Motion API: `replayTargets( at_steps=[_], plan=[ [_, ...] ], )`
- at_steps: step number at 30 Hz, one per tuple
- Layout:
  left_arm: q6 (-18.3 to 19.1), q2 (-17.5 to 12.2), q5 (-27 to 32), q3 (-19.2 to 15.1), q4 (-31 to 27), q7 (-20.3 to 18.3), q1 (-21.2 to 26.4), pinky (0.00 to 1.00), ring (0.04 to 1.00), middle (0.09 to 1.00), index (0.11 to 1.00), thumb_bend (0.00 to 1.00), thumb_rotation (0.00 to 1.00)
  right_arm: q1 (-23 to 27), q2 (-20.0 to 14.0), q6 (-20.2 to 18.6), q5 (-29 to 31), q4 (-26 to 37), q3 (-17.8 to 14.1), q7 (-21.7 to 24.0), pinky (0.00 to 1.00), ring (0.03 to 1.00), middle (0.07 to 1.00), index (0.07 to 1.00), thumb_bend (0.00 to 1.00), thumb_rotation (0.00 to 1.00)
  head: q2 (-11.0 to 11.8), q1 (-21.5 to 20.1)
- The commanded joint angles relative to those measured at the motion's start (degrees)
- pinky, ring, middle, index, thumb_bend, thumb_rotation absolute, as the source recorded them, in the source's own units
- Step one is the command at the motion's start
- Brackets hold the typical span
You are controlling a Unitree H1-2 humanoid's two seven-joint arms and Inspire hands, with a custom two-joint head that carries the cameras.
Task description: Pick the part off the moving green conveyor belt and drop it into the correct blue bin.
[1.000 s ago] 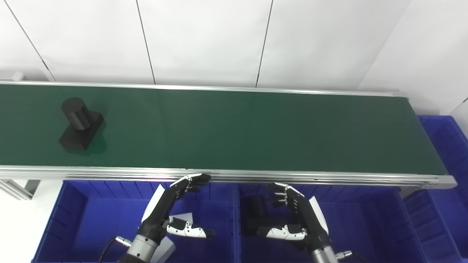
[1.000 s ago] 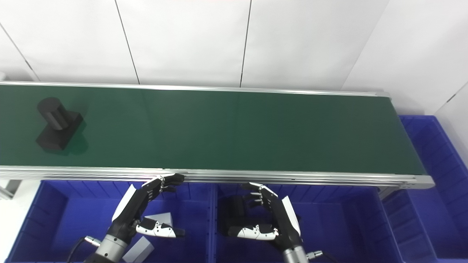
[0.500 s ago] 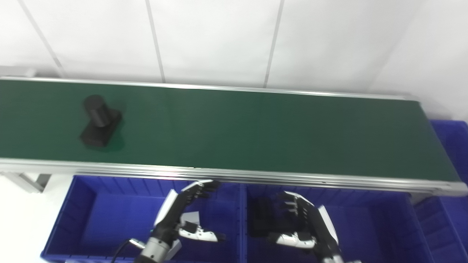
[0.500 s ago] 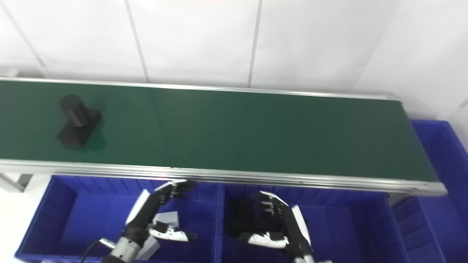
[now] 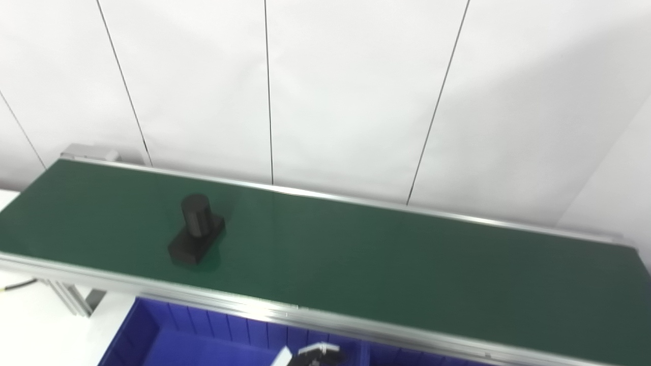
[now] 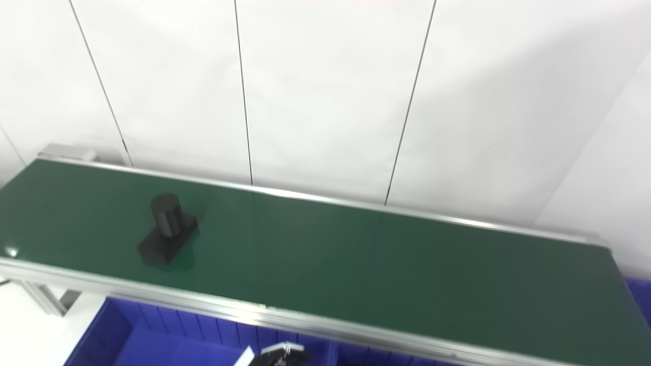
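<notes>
— On the belt (image 5: 356,254), left of its middle, stands the part (image 5: 196,237): black, with a flat block for a base and a short round post rising upright from about the middle of that block. Nothing touches it.

— Nearer which edge?

— It sits closer to the near rail (image 5: 203,297) than to the far one, with bare green all around it and a faint dark reflection under its near corner.

— And the bin?

— Below the near rail, at the bottom edge, a strip of a blue bin (image 5: 168,335) shows: its ribbed back wall and part of its left side. Its contents are out of sight.

— The hands?

— Only the left hand (image 5: 313,354) shows, as a few dark and white fingertips poking up at the bottom edge, over the bin and just under the rail, well apart from the part. Little of it is visible, but it is partly open. The right hand is out of frame.

— Behind the belt?

— A white panelled wall (image 6: 325,101) with thin dark seams.
</notes>
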State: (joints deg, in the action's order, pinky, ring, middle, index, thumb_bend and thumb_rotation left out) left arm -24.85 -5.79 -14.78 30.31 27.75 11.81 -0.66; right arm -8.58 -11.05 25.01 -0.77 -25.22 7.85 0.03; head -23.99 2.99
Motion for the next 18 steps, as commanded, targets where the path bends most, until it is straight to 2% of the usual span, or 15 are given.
replayTargets(
  at_steps=[1, 11, 15, 18],
  plan=[
    [-2.1, -0.2, 0.8, 0.3, -0.1, 1.4, 1.9, 0.64, 0.712, 0.732, 0.696, 1.00, 0.03, 0.4, 0.2, 1.9, 0.0, -0.7, -0.5, 0.3, 0.55, 0.653, 0.766, 0.695, 1.00, 0.21, 0.6, 0.0],
    [-2.1, -0.7, 0.9, 1.7, 1.3, 2.8, 3.1, 0.62, 0.705, 0.728, 0.691, 1.00, 0.04, 1.3, -0.1, 1.9, -1.3, -1.4, 0.2, -1.7, 0.54, 0.652, 0.762, 0.688, 1.00, 0.23, 0.7, 0.0],
    [-2.1, -0.6, 1.4, 2.1, 1.6, 2.8, 3.3, 0.63, 0.712, 0.732, 0.692, 1.00, 0.04, 1.0, 0.2, 1.9, 0.0, -0.1, -0.6, -0.2, 0.53, 0.630, 0.750, 0.683, 1.00, 0.21, 0.5, 0.3],
    [-2.1, -0.4, 1.5, 2.2, 1.7, 2.8, 3.5, 0.63, 0.714, 0.733, 0.695, 1.00, 0.04, 0.6, 1.1, 1.9, 1.9, 2.6, -2.4, 2.8, 0.53, 0.626, 0.743, 0.681, 1.00, 0.20, 0.5, 0.6]
  ],
)
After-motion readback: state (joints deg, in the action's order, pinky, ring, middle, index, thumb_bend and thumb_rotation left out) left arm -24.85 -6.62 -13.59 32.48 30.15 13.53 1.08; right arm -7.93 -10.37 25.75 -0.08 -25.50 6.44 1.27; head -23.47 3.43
